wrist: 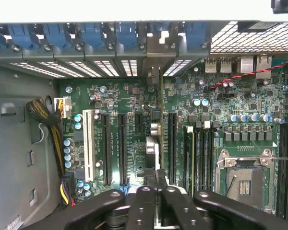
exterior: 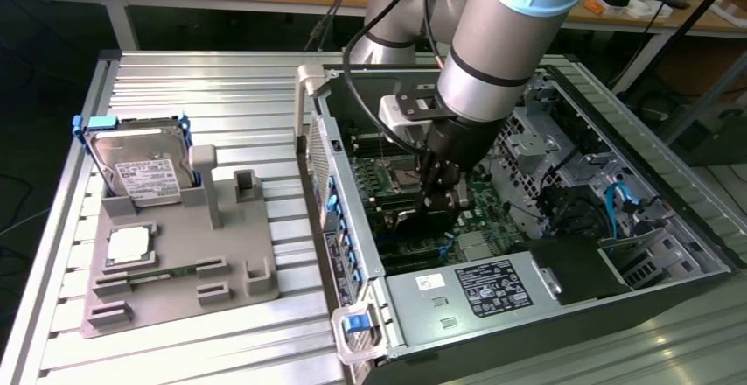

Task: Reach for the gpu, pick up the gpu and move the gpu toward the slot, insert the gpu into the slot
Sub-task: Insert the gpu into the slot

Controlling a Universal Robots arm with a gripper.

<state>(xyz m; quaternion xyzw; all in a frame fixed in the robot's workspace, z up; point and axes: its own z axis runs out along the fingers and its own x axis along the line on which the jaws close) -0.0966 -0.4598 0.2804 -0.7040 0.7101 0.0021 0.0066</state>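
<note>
My gripper reaches down into the open computer case, over the green motherboard. It is shut on the gpu, a dark card hanging below the fingers. In the wrist view the gpu shows edge-on, standing upright on the motherboard between two long black connectors. Its shiny metal bracket lines up with an opening in the case's rear panel. The black gripper clamps the card's top edge from both sides. The blue slot is hidden under the card, and I cannot tell whether the card sits in it.
A white card connector, the black memory sockets and the square processor socket surround the card. Outside the case, a hard drive with a blue frame stands on a grey fixture. The power supply fills the case's near end.
</note>
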